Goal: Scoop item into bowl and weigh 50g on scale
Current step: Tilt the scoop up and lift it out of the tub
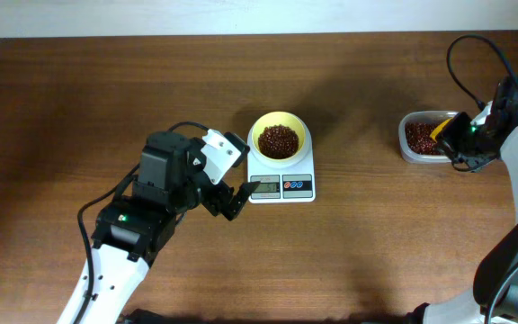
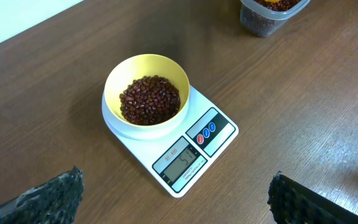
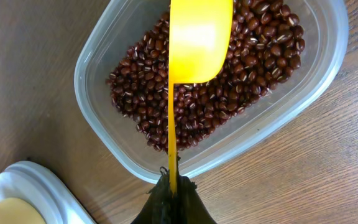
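Observation:
The pale yellow bowl (image 1: 278, 137) (image 2: 146, 94) stands on the white scale (image 1: 299, 186) (image 2: 191, 163) and holds a heap of dark red-brown beans (image 2: 151, 99). My left gripper (image 1: 229, 191) (image 2: 176, 199) hangs open just left of the scale, with nothing between its fingers. At the right, my right gripper (image 1: 459, 137) (image 3: 174, 186) is shut on the thin handle of a yellow scoop (image 3: 199, 40). The scoop hangs over more beans (image 3: 216, 81) in a clear plastic container (image 1: 421, 137) (image 3: 120, 155).
The scale's display (image 2: 183, 163) is lit, and its digits look like 51. Red and blue buttons (image 2: 207, 132) sit beside it. The table's far edge (image 1: 241, 36) meets a white wall. The right arm's cable (image 1: 475, 54) loops above the container.

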